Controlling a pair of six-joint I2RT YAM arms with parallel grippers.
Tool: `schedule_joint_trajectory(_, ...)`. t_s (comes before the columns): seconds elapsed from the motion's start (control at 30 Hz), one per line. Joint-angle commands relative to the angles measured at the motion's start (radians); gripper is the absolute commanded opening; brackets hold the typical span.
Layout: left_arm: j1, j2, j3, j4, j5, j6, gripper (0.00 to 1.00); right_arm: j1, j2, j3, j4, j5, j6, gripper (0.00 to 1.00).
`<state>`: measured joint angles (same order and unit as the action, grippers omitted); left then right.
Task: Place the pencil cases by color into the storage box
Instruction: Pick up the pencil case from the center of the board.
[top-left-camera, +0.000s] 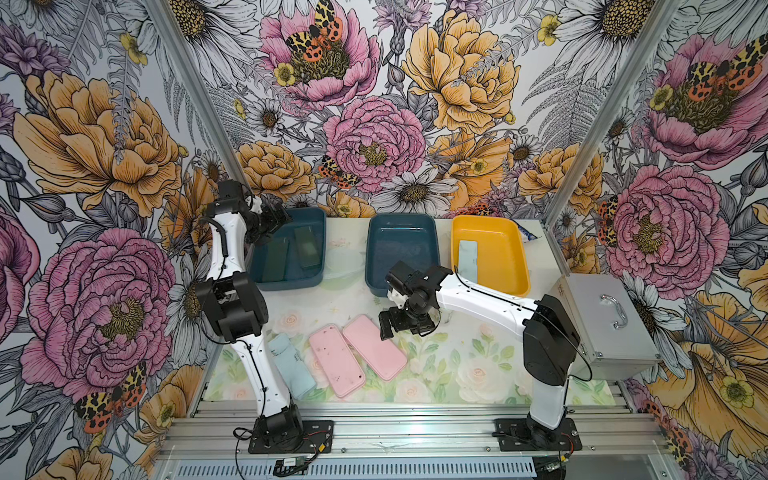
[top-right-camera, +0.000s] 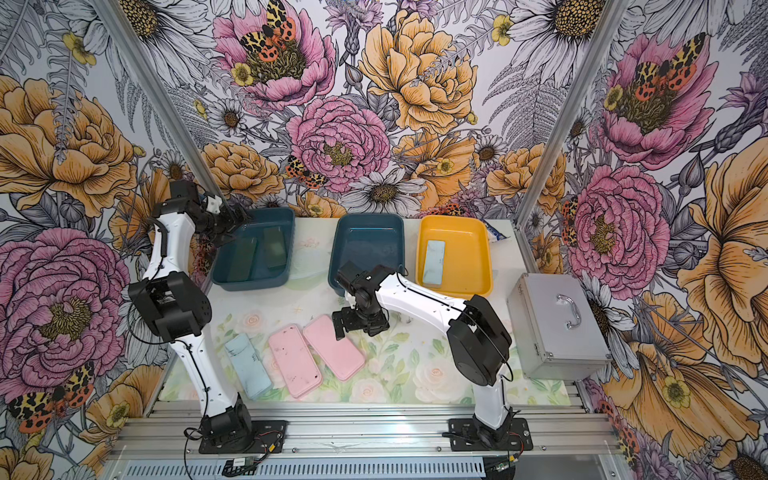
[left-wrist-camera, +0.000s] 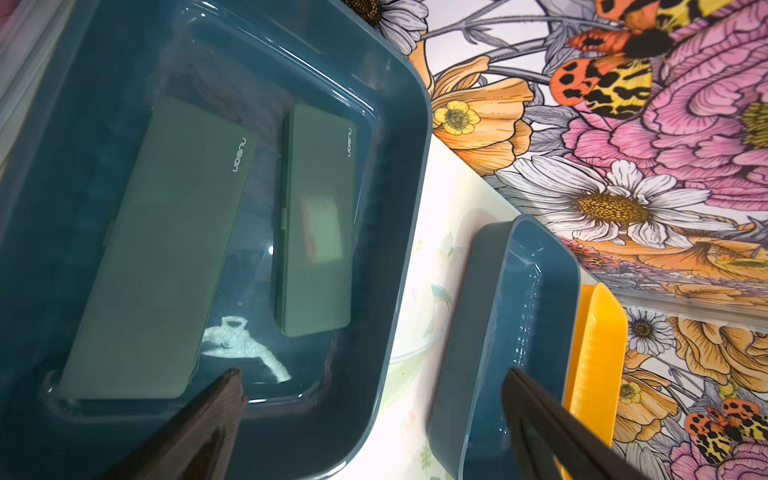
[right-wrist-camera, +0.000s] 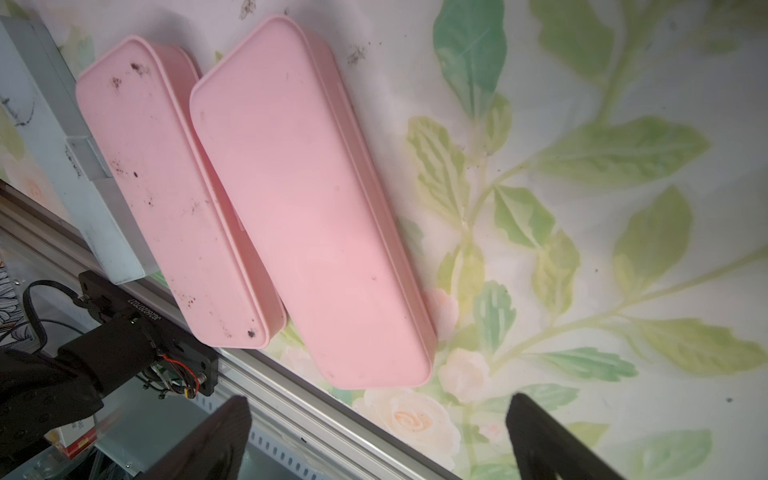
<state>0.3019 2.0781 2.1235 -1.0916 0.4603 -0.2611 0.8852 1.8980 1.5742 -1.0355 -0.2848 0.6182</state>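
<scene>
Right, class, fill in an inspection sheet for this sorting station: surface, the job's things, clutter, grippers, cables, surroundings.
Surface: floral table mat, specked with dirt; aluminium rail in front.
Job's things: two dark green cases in the left teal bin; middle teal bin empty; one light blue case in the yellow bin; another light blue case and two pink cases on the mat.
Clutter: closed silver metal case at the right edge.
Grippers: left gripper open, empty, over the left teal bin; right gripper open, empty, beside a pink case's end.
Cables: black cables along both arms; loose loops at the bases.
Surroundings: flowered wallpaper on three sides; metal frame posts.
</scene>
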Motion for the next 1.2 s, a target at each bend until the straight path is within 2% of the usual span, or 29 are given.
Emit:
schedule_joint_trajectory(0.0, -0.02, -0.124, -0.138, -0.004, -0.085, 0.044, 0.99, 0.064, 0.003, -0.005, 0.014, 0.064, -0.036, 0.99)
schedule_joint_trajectory(0.2, -0.003, -0.373, -0.418, -0.002, -0.094, 0.022, 0.99, 0.161, 0.052, -0.019, 0.032, 0.191, -0.032, 1.0)
schedule_joint_trajectory(0.33, 0.026, -0.506, -0.543, -0.002, -0.074, 0.012, 0.99, 0.175, 0.056, -0.081, 0.102, 0.256, -0.017, 1.0)
schedule_joint_trajectory(0.5, 0.019, -0.608, -0.686, 0.016, -0.051, 0.005, 0.99, 0.175, 0.097, -0.093, 0.143, 0.3, -0.052, 1.0)
schedule_joint_trajectory(0.7, 0.017, -0.661, -0.754, 0.038, -0.017, -0.011, 0.99, 0.176, 0.154, -0.069, 0.171, 0.279, -0.108, 0.99)
schedule_joint_trajectory(1.17, 0.031, -0.719, -0.833, 0.055, -0.013, -0.017, 0.99, 0.231, 0.189, -0.082, 0.184, 0.265, -0.12, 0.99)
